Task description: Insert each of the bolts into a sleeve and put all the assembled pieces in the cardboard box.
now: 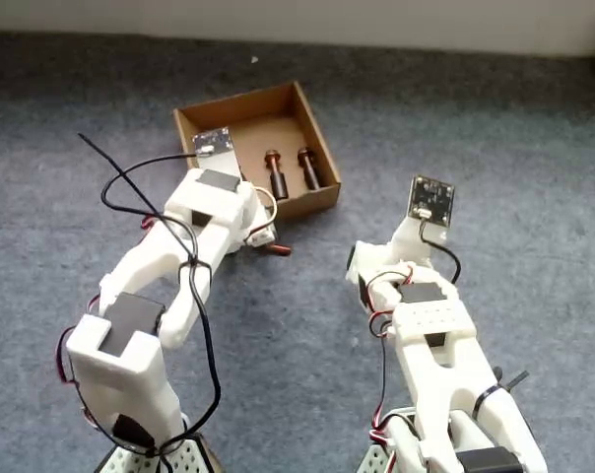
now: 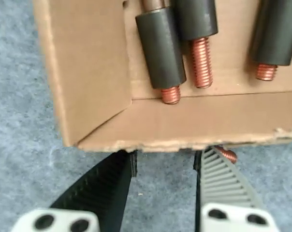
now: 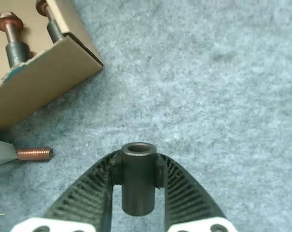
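Already three assembled pieces (image 2: 160, 53) lie in the cardboard box (image 2: 88, 72) just ahead of the wide-open left tool (image 2: 165, 154). One bolt (image 3: 34, 153) rests beside it, and the right tool (image 3: 138, 163) grips a sleeve (image 3: 138, 181), still unjoined.

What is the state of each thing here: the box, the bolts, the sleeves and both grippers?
cardboard box: open on top, holding three assembled pieces.
assembled pieces: lying in the box, each bolt through a sleeve.
loose bolt: on the carpet outside the box, without a sleeve.
sleeve: upright, empty, held.
left gripper: open, at the box's outer wall.
right gripper: shut on the sleeve.
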Action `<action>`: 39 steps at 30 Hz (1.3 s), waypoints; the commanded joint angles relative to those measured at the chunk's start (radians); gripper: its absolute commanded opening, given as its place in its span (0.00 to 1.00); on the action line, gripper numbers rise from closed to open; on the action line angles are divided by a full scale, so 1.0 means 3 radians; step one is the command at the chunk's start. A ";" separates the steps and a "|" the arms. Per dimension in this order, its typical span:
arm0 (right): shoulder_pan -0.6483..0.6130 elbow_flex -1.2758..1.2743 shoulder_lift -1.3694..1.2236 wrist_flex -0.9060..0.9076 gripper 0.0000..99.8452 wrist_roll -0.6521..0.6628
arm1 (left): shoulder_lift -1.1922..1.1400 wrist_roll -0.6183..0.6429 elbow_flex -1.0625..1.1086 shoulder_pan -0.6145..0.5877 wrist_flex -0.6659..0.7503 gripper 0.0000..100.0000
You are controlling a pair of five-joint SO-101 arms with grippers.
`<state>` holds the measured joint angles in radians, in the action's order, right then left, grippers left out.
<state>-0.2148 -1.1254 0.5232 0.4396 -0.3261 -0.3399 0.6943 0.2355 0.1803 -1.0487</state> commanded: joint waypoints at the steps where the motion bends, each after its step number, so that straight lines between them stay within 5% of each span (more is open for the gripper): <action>1: 0.0013 0.0018 0.0125 -0.0054 0.01 0.0051 | -0.0151 -0.0005 -0.0187 0.0023 -0.0184 0.16; 6: 0.0013 0.0018 0.0125 -0.0054 0.01 0.0051 | -0.0151 -0.0425 -0.0207 -0.0013 -0.0230 0.00; 13: 0.0008 0.0018 0.0125 -0.0054 0.01 0.0051 | 0.0207 -0.0496 -0.0171 -0.0084 -0.0793 0.00; 18: 0.0008 0.0018 0.0125 -0.0054 0.01 0.0051 | 0.0939 -0.0563 0.0243 -0.0054 -0.0788 0.00; 31: -0.0074 -0.0038 0.0130 -0.0049 0.01 0.0051 | 0.1291 -0.0660 0.1245 0.0442 0.1386 0.00; 39: 0.0003 -0.0038 0.0161 -0.0049 0.01 0.0051 | 0.1184 -0.0675 0.1112 0.0499 0.1662 0.00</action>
<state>-0.2271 -1.1454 0.5294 0.4396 -0.3199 0.0084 0.5040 0.6191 0.3153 -0.5746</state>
